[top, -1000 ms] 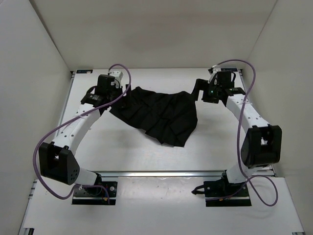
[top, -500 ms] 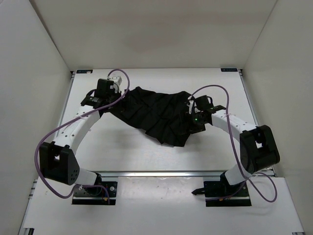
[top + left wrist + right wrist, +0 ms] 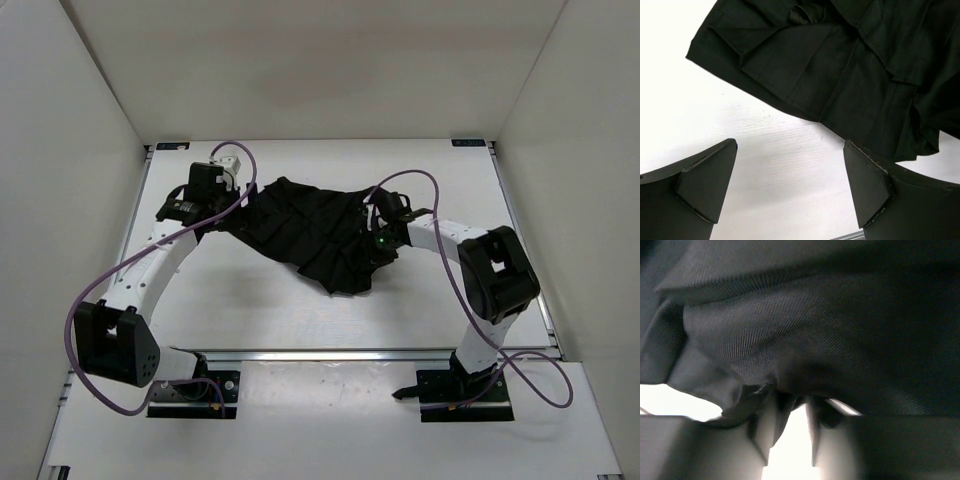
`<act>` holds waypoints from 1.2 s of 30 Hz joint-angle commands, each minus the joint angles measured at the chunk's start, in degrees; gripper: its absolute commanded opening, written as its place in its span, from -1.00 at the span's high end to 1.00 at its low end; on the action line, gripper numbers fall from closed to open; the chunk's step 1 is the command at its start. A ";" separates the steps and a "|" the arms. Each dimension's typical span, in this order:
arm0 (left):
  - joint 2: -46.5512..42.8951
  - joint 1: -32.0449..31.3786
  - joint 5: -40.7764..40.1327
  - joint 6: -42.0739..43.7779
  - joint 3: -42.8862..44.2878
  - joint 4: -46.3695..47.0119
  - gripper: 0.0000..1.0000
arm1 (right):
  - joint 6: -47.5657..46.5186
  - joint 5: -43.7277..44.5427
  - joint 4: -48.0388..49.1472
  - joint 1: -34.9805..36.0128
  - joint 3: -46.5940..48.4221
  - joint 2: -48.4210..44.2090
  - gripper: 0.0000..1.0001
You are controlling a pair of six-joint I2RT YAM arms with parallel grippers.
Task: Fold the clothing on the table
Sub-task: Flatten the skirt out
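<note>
Clothing (image 3: 310, 228) hides closure of right gripper (image 3: 378, 244).

Probably a robot lab test cell: plain white panel walls (image 3: 90, 100) box in the table (image 3: 250, 310); left arm (image 3: 150, 265) and right arm (image 3: 440, 232) bolted at its near edge by an aluminium rail (image 3: 330, 354); loose purple cables (image 3: 405, 173).
</note>
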 commanded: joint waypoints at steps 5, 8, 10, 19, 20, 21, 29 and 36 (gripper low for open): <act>-3.20 1.19 -0.42 1.03 -0.63 -0.82 -0.97 | -0.88 2.37 -2.35 0.12 8.83 2.03 1.00; -3.20 1.63 -0.42 0.69 -0.53 0.23 -0.98 | -1.94 0.61 -6.13 -1.46 19.71 0.27 0.98; -3.29 2.07 0.01 0.59 -0.18 0.76 -0.97 | -2.82 -3.33 -8.94 -2.78 32.79 0.26 1.00; -4.25 1.72 0.54 0.77 2.10 0.59 -0.97 | 8.17 -0.41 12.03 -12.01 42.56 -4.21 1.00; -4.60 1.72 0.63 0.68 1.93 0.76 -0.97 | 7.47 1.82 15.09 -12.54 41.48 -4.48 1.00; -4.87 1.72 0.98 0.25 1.23 0.76 -0.96 | 5.20 4.62 14.43 -13.32 41.73 -2.31 1.00; -7.33 1.28 3.09 -0.37 -1.06 0.23 -0.97 | 1.23 16.25 2.11 -17.28 42.90 5.55 -0.99; -6.37 -6.70 3.96 -2.30 -4.74 2.33 -0.97 | -1.24 11.26 5.45 -17.20 18.68 -7.88 -0.98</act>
